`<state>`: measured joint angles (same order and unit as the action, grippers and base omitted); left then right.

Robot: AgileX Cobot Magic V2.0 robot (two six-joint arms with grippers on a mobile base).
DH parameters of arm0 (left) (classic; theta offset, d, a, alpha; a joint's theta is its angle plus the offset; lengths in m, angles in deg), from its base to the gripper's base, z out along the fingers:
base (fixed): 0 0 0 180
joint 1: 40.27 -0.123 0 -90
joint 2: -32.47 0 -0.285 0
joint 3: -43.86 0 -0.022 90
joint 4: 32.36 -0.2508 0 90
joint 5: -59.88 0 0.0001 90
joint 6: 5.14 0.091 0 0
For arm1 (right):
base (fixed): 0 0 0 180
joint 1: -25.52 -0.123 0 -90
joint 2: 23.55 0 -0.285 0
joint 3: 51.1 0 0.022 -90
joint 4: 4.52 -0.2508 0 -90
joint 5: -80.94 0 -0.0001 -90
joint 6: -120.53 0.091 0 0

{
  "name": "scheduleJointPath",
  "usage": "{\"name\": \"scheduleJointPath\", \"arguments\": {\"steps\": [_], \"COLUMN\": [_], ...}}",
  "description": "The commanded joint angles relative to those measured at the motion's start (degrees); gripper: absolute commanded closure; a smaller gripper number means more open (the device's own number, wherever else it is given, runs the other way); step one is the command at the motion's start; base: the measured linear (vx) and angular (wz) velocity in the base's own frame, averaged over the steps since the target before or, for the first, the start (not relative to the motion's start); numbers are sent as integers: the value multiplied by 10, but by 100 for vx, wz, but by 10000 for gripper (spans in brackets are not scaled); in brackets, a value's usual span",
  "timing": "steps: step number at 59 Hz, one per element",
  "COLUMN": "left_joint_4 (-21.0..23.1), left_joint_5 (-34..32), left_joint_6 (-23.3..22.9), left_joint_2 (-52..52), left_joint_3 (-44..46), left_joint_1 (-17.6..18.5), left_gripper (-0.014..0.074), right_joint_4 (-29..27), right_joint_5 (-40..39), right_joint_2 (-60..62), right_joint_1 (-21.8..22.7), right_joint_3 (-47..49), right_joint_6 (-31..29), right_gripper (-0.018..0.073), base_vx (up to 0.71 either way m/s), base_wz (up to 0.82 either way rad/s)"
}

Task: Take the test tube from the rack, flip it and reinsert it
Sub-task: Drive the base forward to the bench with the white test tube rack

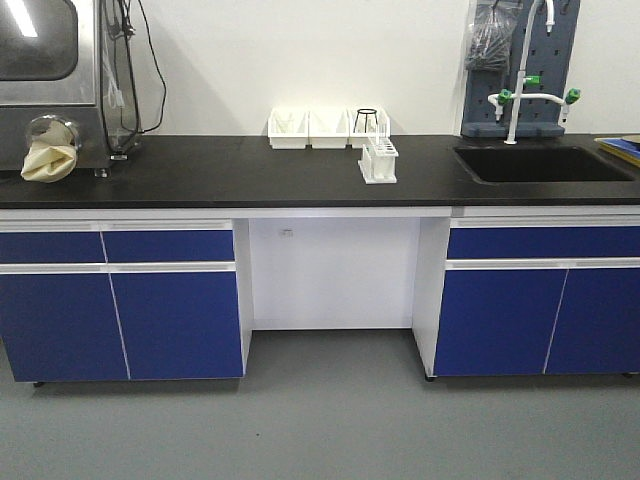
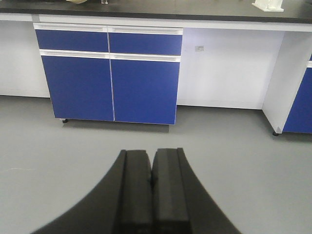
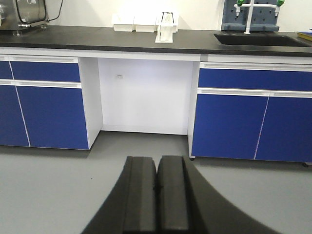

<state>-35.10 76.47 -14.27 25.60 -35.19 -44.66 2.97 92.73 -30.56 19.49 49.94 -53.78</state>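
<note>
On black counter [image 1: 250,172], rack [image 1: 378,162] distant; test tube [image 1: 381,143] barely discernible.

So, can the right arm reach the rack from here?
Probably not yet: the right pincer is shut, held out nearly level, well short of the counter where the rack stands. Nothing blocks the way, but the robot likely must drive closer.

The white rack [image 1: 378,164] is standing on the black surface [image 1: 220,170], just in front of three white bins [image 1: 310,128]. A faint clear test tube [image 1: 380,143] is rising from it. A sink [image 1: 540,163] is lying to the right, with blue cabinets [image 1: 120,310] sitting below.
</note>
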Motion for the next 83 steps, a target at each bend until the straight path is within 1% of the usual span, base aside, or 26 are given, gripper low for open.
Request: {"name": "scheduleJointPath", "arguments": {"steps": [1,83], "left_joint_4": [2,2], "left_joint_5": [-50,-50], "left_joint_6": [0,0], "left_joint_2": [6,6], "left_joint_3": [0,0], "left_joint_1": [4,4], "left_gripper": [603,603], "right_joint_4": [7,7], "right_joint_5": [-45,-45], "right_joint_2": [4,4], "right_joint_1": [1,1], "right_joint_3": [-1,-1], "right_joint_6": [-3,-3], "right_gripper": [571,571], "base_vx": [0,2], "base_wz": [-1,-1]}}
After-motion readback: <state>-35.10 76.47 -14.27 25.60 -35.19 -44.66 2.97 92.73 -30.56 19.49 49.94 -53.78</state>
